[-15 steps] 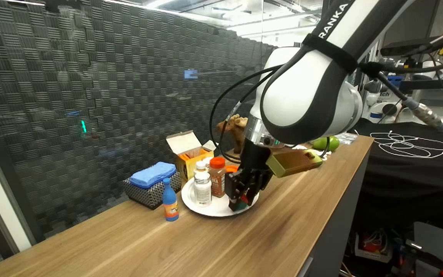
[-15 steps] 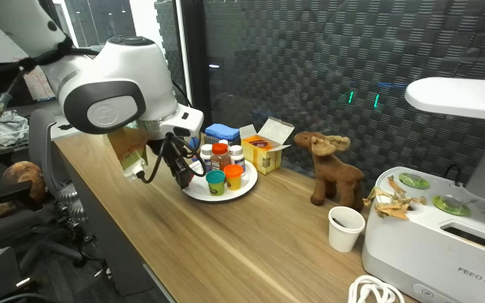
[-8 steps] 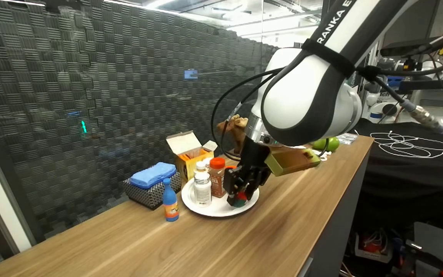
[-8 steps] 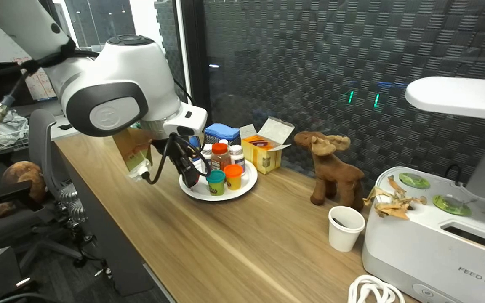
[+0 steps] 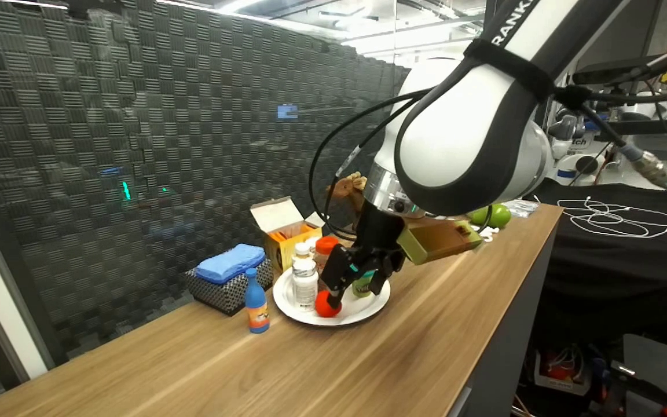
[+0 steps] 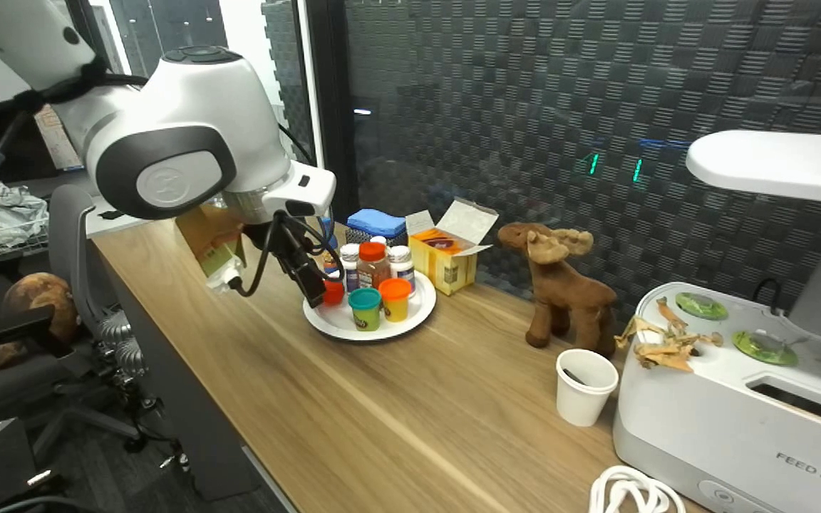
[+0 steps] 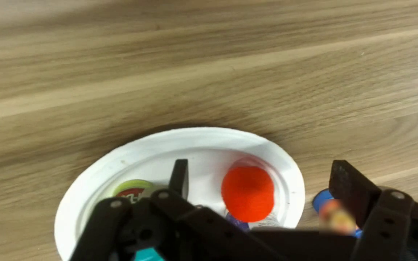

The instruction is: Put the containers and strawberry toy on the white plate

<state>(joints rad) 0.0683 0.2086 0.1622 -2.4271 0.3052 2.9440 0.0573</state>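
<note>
Wood-grain worktop under round flat white plate. Tool over plate, jaws spread wide, gripping nothing. Beside plate: blue orange-labelled bottle. On plate: brown red-capped spice jar, white-capped white bottles, teal-lidded green tub, likely hampering side approach. Red-orange roundish strawberry toy on plate near rim: probably light, soft; pinch across middle.

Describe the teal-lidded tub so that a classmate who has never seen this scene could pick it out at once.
On the wooden counter, find the round white plate. In an exterior view, a short green tub stands near its front edge, beside a yellow tub. The teal lid sets it apart: the yellow tub's is orange.
</note>
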